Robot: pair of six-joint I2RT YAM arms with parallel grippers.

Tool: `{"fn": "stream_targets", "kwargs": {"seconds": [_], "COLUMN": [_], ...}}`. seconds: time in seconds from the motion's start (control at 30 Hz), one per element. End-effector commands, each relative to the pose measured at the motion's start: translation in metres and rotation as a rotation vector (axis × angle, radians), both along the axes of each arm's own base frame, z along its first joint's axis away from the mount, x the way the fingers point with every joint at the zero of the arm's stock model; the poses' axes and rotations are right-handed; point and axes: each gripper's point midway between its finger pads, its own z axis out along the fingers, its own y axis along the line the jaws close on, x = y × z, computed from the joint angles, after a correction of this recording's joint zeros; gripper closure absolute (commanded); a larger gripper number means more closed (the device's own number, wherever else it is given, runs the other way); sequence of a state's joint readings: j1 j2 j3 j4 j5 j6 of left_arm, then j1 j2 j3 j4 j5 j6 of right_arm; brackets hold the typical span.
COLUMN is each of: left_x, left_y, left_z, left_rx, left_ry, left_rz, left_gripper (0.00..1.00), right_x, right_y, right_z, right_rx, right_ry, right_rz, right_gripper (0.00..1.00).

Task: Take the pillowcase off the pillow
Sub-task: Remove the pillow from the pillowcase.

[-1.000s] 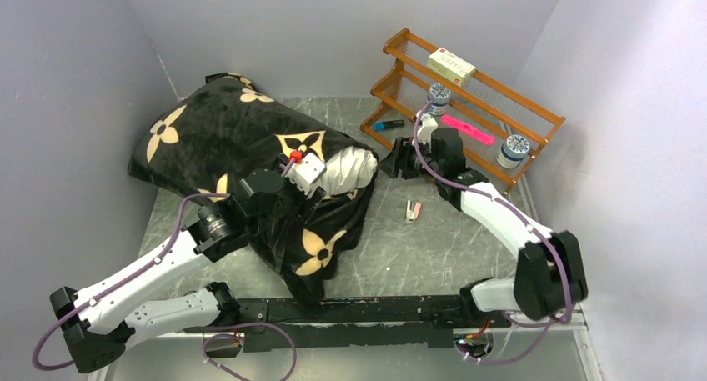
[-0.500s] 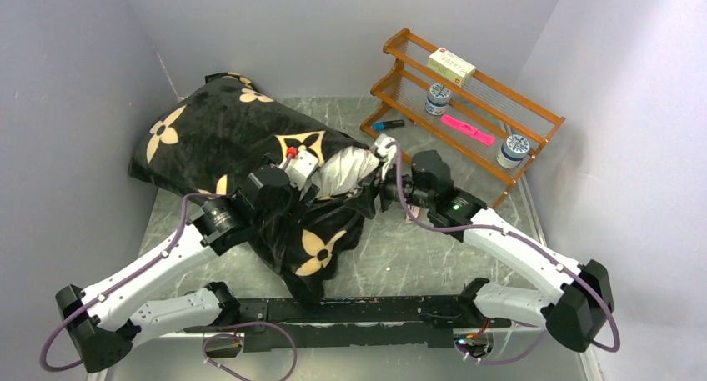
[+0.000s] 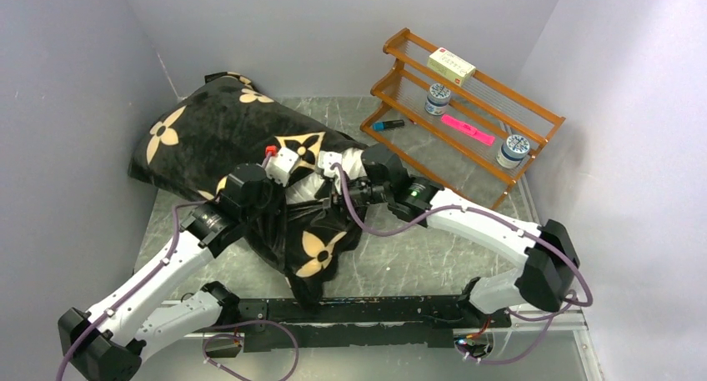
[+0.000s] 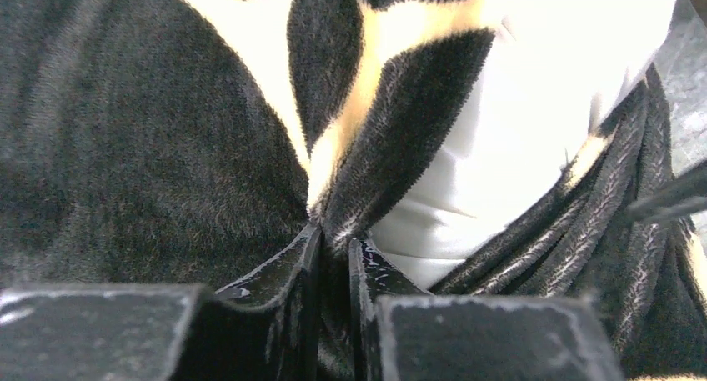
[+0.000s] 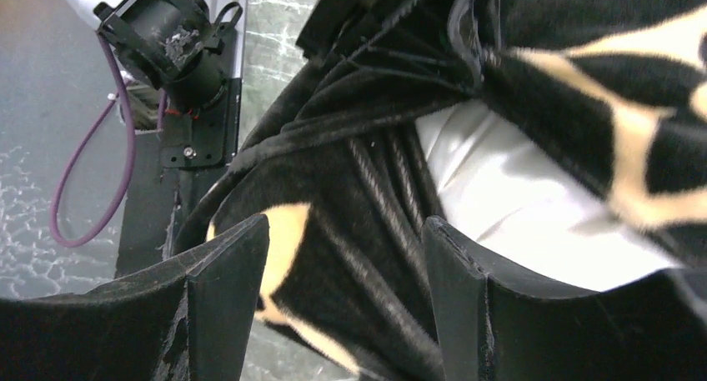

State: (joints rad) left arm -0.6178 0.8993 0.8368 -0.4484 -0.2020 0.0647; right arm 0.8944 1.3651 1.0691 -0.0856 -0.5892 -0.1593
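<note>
Left claw (image 4: 335,243): nearly closed, pinching a fold of the pillowcase (image 3: 208,131).
Right claw (image 5: 343,231): spread wide, bunched pillowcase fabric between its fingers.
Cover: on the desk (image 3: 417,248), covering most of the pillow (image 4: 534,89).
Exposed part: white corner between both claws.

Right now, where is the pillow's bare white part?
The pillow shows bare at the open end of the pillowcase, near the middle of the table in the top view, between the left gripper and the right gripper.
</note>
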Motion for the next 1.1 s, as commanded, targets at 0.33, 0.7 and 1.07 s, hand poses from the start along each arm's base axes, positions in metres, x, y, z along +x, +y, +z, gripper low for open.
{"fn": "stream_targets", "kwargs": {"seconds": [0.33,0.7,1.07], "left_x": [-0.009,-0.010,-0.011], "left_y": [-0.017,-0.017,-0.020], "left_z": [-0.023,-0.025,-0.026], "left_rx": [-0.096,-0.102,-0.111], "left_ry": [0.003,0.015,0.021], "left_rz": [-0.108,-0.108,-0.127], "left_gripper": [0.95,0.95,0.95], "right_x": [0.005,-0.007,0.046], "right_y": [0.032,0.018,0.025], "right_z": [-0.036,-0.066,-0.012], "right_rx": [-0.098,-0.214,-0.087], "right_ry": [0.006,0.060,-0.170], "right_rz": [0.164,0.199,-0.052], "right_gripper": [0.34,0.43,0.32]}}
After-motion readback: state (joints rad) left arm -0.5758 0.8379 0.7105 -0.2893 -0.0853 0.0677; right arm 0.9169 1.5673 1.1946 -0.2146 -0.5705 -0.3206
